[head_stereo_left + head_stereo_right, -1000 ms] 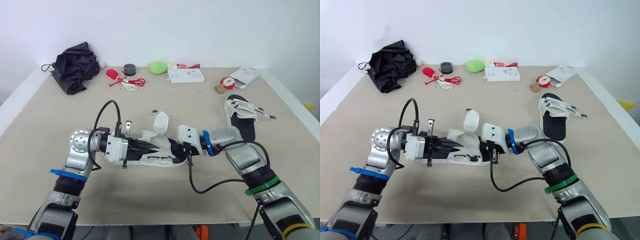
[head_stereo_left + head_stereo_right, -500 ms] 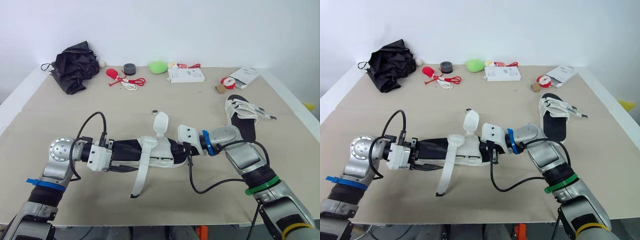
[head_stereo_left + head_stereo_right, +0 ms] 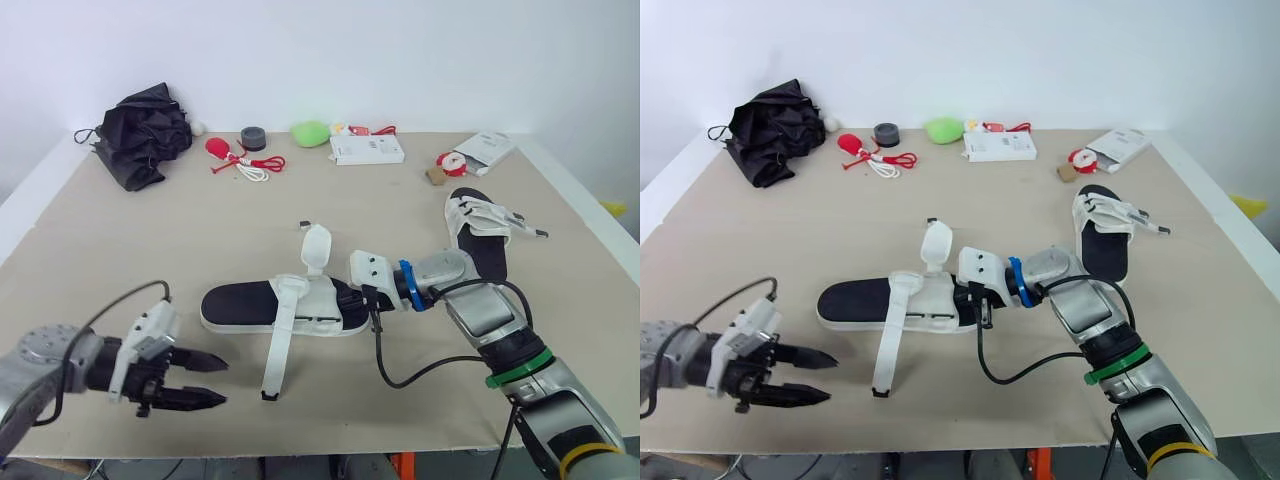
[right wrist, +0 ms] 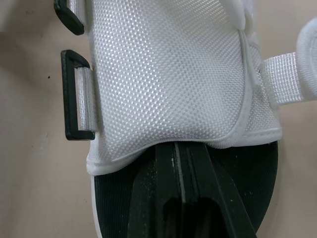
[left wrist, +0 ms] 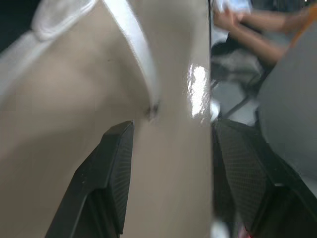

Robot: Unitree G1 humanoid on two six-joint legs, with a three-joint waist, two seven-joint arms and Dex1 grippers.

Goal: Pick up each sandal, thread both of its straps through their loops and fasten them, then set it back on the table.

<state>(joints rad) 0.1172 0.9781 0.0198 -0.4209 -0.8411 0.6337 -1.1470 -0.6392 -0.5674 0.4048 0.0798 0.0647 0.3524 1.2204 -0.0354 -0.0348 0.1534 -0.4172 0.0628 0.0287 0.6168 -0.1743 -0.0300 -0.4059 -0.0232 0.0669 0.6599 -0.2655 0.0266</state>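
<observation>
A sandal with a black footbed and white straps lies flat mid-table. One unfastened strap trails toward the front edge, and the other strap stands up behind. My right gripper is shut, its fingers lying on the footbed and tucked under the white upper beside two black loops. My left gripper hovers open near the front left, clear of the sandal, and its wrist view looks past the loose strap's end. A second sandal lies at the right.
Along the back stand a black umbrella, a red toy with cord, a grey tape roll, a green object, a white box and a packet. A person's arm shows beyond the table edge.
My left gripper let go of the sandal's strap, opened and drew back to the front left. The strap it held dropped loose. The right gripper has stayed put.
</observation>
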